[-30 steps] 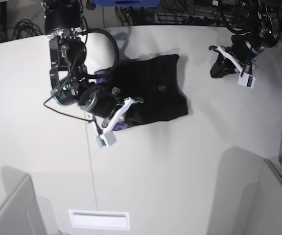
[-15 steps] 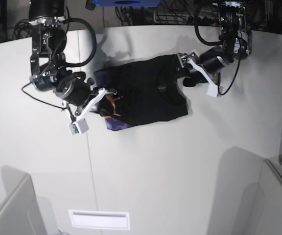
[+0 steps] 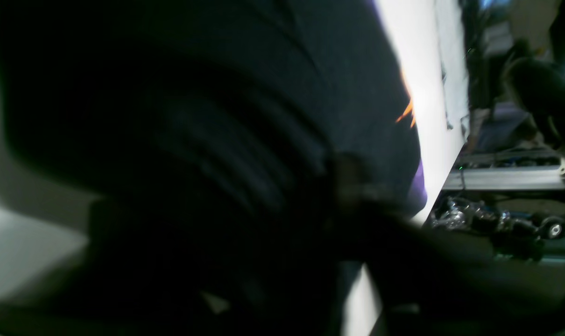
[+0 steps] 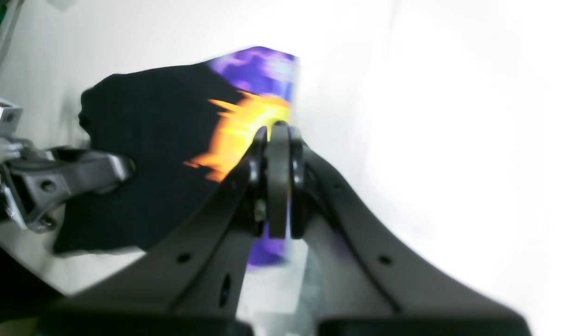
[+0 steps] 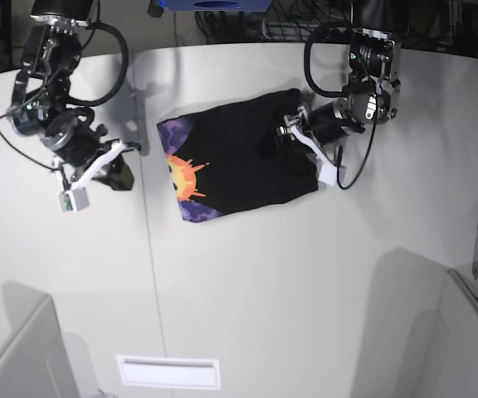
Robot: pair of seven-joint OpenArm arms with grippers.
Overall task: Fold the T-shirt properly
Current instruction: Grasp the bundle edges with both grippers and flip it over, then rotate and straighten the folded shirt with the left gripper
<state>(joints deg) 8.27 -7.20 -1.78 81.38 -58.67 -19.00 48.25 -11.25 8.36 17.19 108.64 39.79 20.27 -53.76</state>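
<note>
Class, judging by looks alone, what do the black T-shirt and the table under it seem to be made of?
The black printed T-shirt: soft matte cloth, probably cotton knit; it creases and lies limp. The pale grey table: a smooth hard board, likely laminate; faint sheen, crisp shadows, one straight seam.

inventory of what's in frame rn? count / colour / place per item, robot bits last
T-shirt: 1, black with a yellow-orange sun print on purple, partly folded, centre-back of the table.
Table: 1, white, fills most of the base view.
Cables: several, dark, behind the table's far edge.
Left claw: 1, black and white, at the shirt's plain edge, on the base view's right; grip unclear.
Right claw: 1, black and white, shut, off the shirt well above bare table beside the print end.
</note>
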